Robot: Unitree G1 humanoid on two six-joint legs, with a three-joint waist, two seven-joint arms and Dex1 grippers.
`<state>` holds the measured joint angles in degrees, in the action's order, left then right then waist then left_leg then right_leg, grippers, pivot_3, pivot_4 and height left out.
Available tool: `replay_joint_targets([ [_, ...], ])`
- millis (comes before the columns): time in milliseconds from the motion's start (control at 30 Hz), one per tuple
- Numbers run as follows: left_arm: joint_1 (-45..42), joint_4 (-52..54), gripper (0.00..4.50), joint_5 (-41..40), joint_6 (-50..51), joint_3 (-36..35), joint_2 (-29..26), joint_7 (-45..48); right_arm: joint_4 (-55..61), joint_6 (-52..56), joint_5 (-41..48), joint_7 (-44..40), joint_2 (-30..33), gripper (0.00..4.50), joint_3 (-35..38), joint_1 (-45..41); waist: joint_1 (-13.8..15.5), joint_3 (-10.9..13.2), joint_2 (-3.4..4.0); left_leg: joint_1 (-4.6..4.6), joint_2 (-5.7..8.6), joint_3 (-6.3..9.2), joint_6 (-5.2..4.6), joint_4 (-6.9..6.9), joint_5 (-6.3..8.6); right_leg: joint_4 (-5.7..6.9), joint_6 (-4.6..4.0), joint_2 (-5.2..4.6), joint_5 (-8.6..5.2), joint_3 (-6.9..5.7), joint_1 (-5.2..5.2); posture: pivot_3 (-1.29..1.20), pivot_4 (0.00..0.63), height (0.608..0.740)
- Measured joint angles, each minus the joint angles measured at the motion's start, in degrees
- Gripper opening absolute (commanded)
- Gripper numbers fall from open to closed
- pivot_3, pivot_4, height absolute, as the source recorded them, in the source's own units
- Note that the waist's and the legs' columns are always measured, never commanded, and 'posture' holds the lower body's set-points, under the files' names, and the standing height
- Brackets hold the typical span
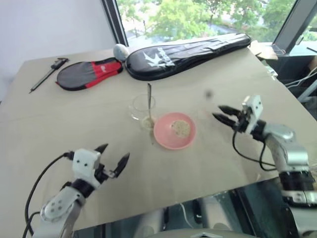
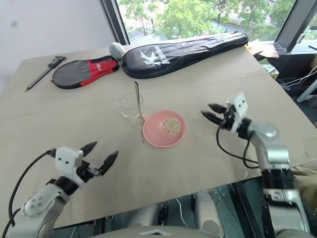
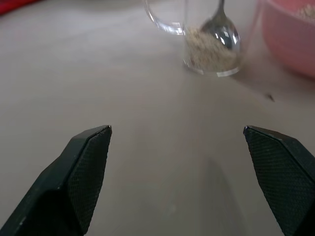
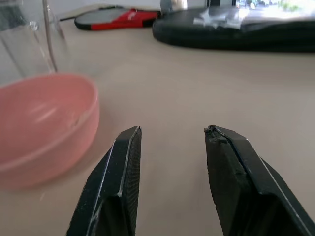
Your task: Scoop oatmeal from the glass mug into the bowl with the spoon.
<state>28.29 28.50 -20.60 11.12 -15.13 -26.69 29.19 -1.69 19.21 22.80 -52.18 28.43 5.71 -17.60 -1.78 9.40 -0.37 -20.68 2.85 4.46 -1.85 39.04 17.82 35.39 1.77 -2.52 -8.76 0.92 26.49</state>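
Note:
The clear glass mug (image 1: 142,108) stands mid-table with the silver spoon (image 1: 149,101) leaning upright inside it, its tip in pale oatmeal (image 3: 209,49) at the bottom. Touching the mug's right side is the pink bowl (image 1: 161,133), which holds a small clump of oatmeal (image 1: 181,128). My left gripper (image 1: 114,160) hovers open near the table's front edge, well short of the mug, with nothing between its fingers. Right of the bowl, my right gripper (image 1: 221,113) points toward it with its fingers (image 4: 120,162) apart and empty.
A long black racket bag (image 1: 188,53) and a red-and-black racket cover (image 1: 88,73) lie along the far side. A black caliper-like tool (image 1: 48,73) rests at the far left. The table's front edge (image 1: 163,208) runs beneath my left arm.

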Motion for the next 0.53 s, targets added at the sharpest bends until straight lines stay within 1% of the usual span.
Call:
replay_joint_targets([
  [67, 2.4, 0.8, 4.45, 0.8, -0.2, 0.4, 0.2, 0.4, 2.2, 0.0, 0.0, -0.4, 2.1, 2.07, 0.4, 5.4, 0.0, 0.1, -0.04, 0.18, -0.04, -0.01, -0.01, 0.03, 0.01, -0.02, -0.12, 0.23, -0.16, 0.00, -0.22, 0.00, 0.150, 0.740],
  [133, 4.6, 1.3, 4.45, 1.4, -0.4, 1.1, 0.9, 0.5, 4.1, -0.7, -0.1, -1.2, 3.8, 2.07, 1.3, 10.9, 0.0, 0.2, -0.09, 0.58, -0.14, -0.06, -0.12, 0.03, 0.08, -0.11, -0.07, 0.30, -0.24, 0.02, -0.68, 0.00, 0.150, 0.740],
  [200, 5.5, 1.4, 4.50, 1.2, -0.4, 1.9, 1.8, 0.7, 5.5, -1.2, -0.4, -1.2, 4.8, 2.54, 1.6, 14.3, -0.1, 0.4, -0.15, 0.82, -0.17, -0.15, -0.23, 0.03, 0.16, -0.13, -0.04, 0.32, -0.27, 0.10, -0.90, 0.00, 0.150, 0.740],
  [233, 5.8, 1.6, 4.50, 1.1, -0.5, 2.1, 2.1, 0.9, 6.0, -1.8, -0.5, -1.2, 5.1, 2.89, 1.6, 15.6, -0.2, 0.5, -0.26, 0.85, -0.21, -0.21, -0.24, 0.03, 0.16, -0.14, -0.04, 0.34, -0.27, 0.13, -0.91, 0.00, 0.150, 0.740],
  [267, 5.9, 1.8, 4.50, 1.0, -0.5, 2.2, 2.5, 1.1, 6.6, -2.6, -0.8, -1.2, 5.3, 3.32, 1.8, 17.1, -0.2, 0.5, -0.37, 0.85, -0.24, -0.24, -0.24, 0.03, 0.16, -0.13, -0.03, 0.34, -0.27, 0.12, -0.91, 0.00, 0.150, 0.740],
  [300, 5.9, 2.1, 4.50, 1.0, -0.7, 2.2, 2.7, 1.1, 7.0, -3.4, -1.1, -1.0, 5.5, 3.90, 1.9, 18.2, -0.3, 0.6, -0.45, 0.87, -0.26, -0.26, -0.23, 0.03, 0.16, -0.13, -0.03, 0.36, -0.27, 0.12, -0.91, 0.00, 0.150, 0.740],
  [333, 5.8, 2.3, 4.50, 1.0, -1.0, 2.2, 2.9, 1.0, 7.3, -3.8, -1.2, -0.8, 5.5, 4.37, 2.0, 18.8, -0.3, 0.6, -0.50, 0.88, -0.27, -0.28, -0.23, 0.03, 0.17, -0.13, -0.03, 0.37, -0.27, 0.12, -0.91, 0.00, 0.150, 0.740],
  [367, 5.8, 2.4, 4.50, 1.0, -1.3, 2.2, 3.0, 1.1, 7.5, -4.1, -1.3, -0.5, 5.5, 4.46, 2.1, 19.1, -0.4, 0.6, -0.52, 0.88, -0.28, -0.29, -0.23, 0.03, 0.17, -0.13, -0.03, 0.38, -0.27, 0.13, -0.91, 0.00, 0.150, 0.740],
  [467, 5.7, 2.4, 4.50, 1.6, -1.7, 2.2, 3.0, 1.0, 8.0, -4.3, -1.3, 1.1, 5.5, 4.46, 2.3, 19.8, -0.3, 0.7, -0.60, 0.86, -0.28, -0.30, -0.23, 0.03, 0.17, -0.15, -0.03, 0.38, -0.27, 0.13, -0.89, 0.00, 0.150, 0.740],
  [533, 5.7, 2.4, 4.50, 3.7, -2.3, 2.2, 3.0, 0.2, 8.0, -4.6, -1.7, 1.5, 5.5, 4.46, 2.3, 20.0, -0.2, 0.7, -0.62, 0.83, -0.28, -0.30, -0.23, 0.03, 0.17, -0.23, -0.03, 0.38, -0.26, 0.13, -0.89, 0.00, 0.150, 0.740],
])
